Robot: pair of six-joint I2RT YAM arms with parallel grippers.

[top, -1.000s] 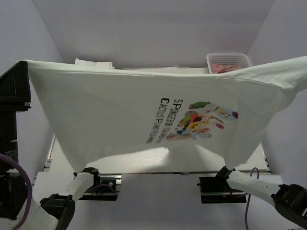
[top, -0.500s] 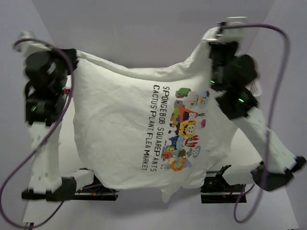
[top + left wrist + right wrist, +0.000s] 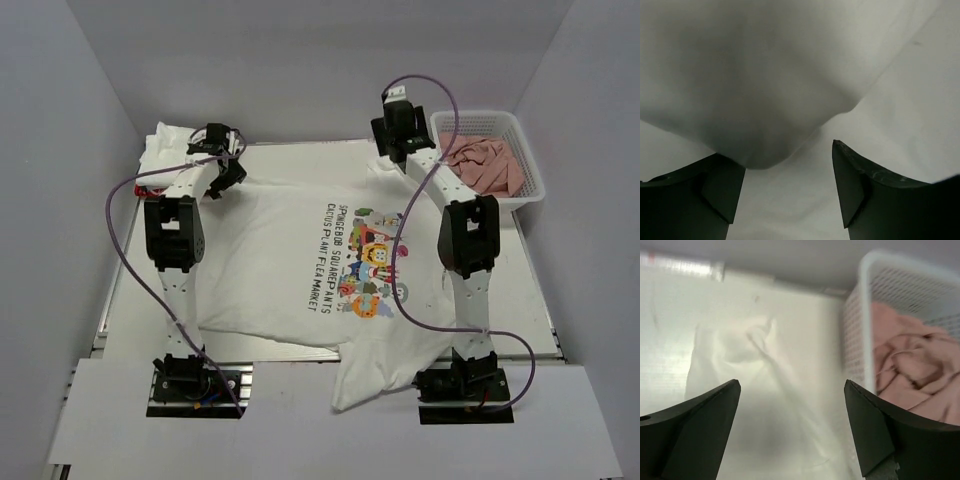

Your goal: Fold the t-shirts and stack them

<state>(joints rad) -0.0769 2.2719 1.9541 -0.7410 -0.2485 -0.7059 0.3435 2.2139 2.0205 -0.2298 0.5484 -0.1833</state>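
Jaws of both arms wide above one side of t-shirt.

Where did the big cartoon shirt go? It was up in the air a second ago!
The t-shirt came down and now lies spread on the table, print up. The left arm and right arm lowered it, and their jaws opened and let go. The basket of pink cloths stayed put.
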